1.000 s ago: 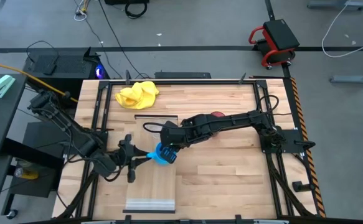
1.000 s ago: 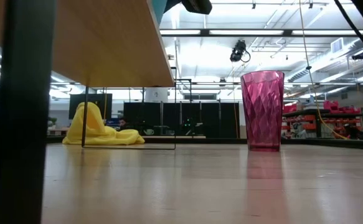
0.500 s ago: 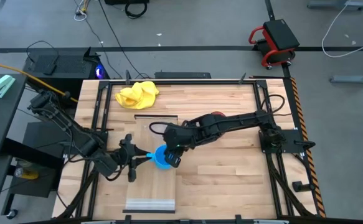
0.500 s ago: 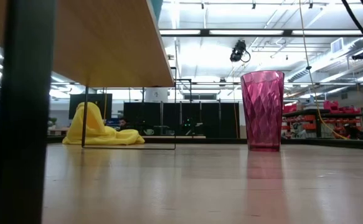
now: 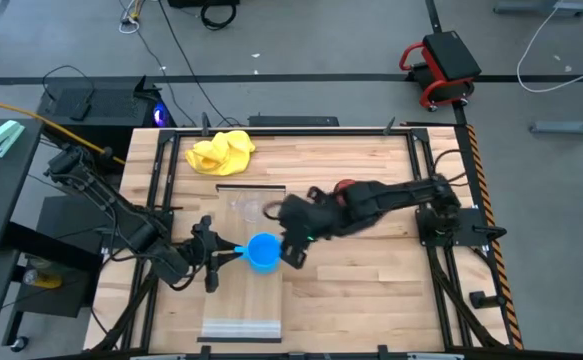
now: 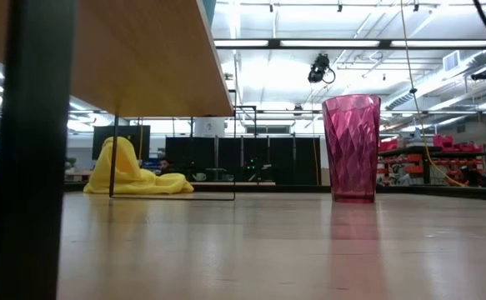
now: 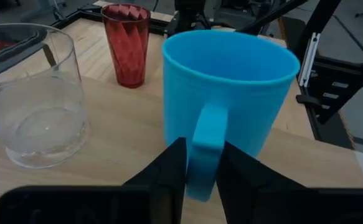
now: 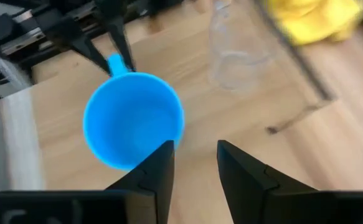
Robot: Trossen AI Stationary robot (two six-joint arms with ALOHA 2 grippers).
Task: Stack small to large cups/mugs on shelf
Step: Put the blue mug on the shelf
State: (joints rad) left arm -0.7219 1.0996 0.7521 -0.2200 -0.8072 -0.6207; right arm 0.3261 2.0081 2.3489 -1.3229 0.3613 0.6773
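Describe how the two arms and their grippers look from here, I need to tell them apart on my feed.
Both arms are dark, near-black jointed links with black cables running along them. The left gripper ends in two slim, pointed black fingers with angular, faceted faces. The right gripper has the same matte black wedge-shaped fingers. No coloured markings or labels are visible on either.

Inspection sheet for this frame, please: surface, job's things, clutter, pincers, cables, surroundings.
Surface: light wood tabletop carrying a long pale wood shelf plank.
Job's things: bright blue handled mug upright on the plank; clear glass cup beside it; dark red ribbed cup upright on the tabletop.
Clutter: crumpled yellow cloth.
Pincers: left pincer closed on the mug's handle; right pincer open, above the mug.
Cables: black leads on the floor.
Surroundings: red-and-black cart.
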